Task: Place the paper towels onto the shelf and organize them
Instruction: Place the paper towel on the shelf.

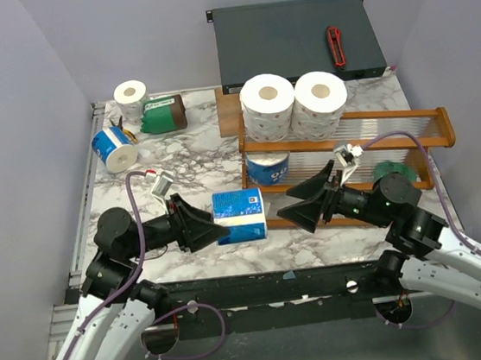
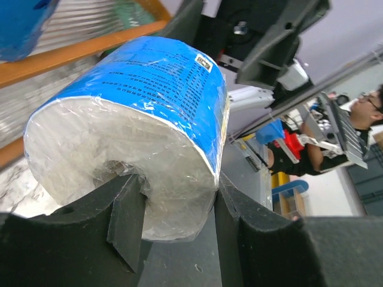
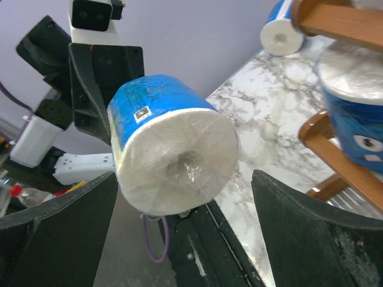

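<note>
The left gripper [image 1: 217,228] pinches one end of the soft-looking, light blue-wrapped paper towel roll [image 1: 239,216], held up before the orange-brown wooden shelf [image 1: 424,115], so the wide-spread right gripper [image 1: 301,201] should squeeze its slippery round sides gently.

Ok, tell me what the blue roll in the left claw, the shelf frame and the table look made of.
Blue roll: soft white paper under glossy plastic film; wrinkles, glare. Shelf frame: orange-brown wood, seemingly varnished. Table: grey-veined white marble look, possibly laminate.
</note>
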Tool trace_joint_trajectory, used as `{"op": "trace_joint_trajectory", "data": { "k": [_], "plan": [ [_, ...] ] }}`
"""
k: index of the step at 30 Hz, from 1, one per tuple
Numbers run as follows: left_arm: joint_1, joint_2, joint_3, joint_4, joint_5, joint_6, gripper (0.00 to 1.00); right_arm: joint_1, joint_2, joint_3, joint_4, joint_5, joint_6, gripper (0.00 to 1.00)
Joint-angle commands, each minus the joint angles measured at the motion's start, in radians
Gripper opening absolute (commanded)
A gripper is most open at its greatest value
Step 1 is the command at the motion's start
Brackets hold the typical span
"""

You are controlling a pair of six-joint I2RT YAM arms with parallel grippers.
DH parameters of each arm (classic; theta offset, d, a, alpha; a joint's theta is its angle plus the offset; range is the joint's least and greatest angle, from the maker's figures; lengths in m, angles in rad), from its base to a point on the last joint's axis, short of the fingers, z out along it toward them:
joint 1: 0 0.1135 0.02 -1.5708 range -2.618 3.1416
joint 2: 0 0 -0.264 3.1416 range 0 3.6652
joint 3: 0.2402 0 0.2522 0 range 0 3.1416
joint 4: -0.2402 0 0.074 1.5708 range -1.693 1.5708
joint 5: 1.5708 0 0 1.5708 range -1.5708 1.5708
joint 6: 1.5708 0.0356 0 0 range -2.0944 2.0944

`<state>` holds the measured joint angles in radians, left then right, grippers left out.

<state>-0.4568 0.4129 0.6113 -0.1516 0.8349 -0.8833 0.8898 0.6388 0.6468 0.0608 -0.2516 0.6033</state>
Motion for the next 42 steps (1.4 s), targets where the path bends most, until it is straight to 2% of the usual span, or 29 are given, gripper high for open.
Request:
{"op": "trace_joint_trajectory", "data": {
  "k": [1, 7, 13, 16, 23, 29, 36, 42],
  "plan": [
    [-0.105, 0.093, 0.147, -0.255, -0.254, 0.171, 0.02, 0.002, -0.081, 0.031, -0.198, 0.164, -0.058, 0.96],
    [-0.349, 0.25, 0.351, -0.447, -0.559, 0.266, 0.01, 0.002, -0.146, 0.027, -0.286, 0.262, -0.025, 0.96],
    [-0.637, 0.51, 0.65, -0.679, -0.911, 0.366, 0.01, 0.002, -0.215, 0.031, -0.351, 0.426, 0.033, 0.96],
    [-0.71, 0.646, 0.787, -0.75, -1.018, 0.407, 0.01, 0.002, -0.25, 0.026, -0.384, 0.517, 0.075, 0.96],
    [-0.777, 0.856, 1.007, -0.817, -1.085, 0.493, 0.02, 0.003, -0.245, 0.031, -0.463, 0.578, 0.148, 0.96],
    [-0.793, 0.993, 1.114, -0.844, -1.135, 0.549, 0.01, 0.002, -0.27, 0.004, -0.468, 0.574, 0.149, 0.96],
    [-0.793, 1.11, 1.23, -0.846, -1.082, 0.6, 0.02, 0.002, -0.314, -0.009, -0.462, 0.571, 0.147, 0.96],
    [-0.795, 1.205, 1.338, -0.86, -1.048, 0.631, 0.02, 0.003, -0.382, -0.012, -0.501, 0.661, 0.214, 0.96]
  ]
}}
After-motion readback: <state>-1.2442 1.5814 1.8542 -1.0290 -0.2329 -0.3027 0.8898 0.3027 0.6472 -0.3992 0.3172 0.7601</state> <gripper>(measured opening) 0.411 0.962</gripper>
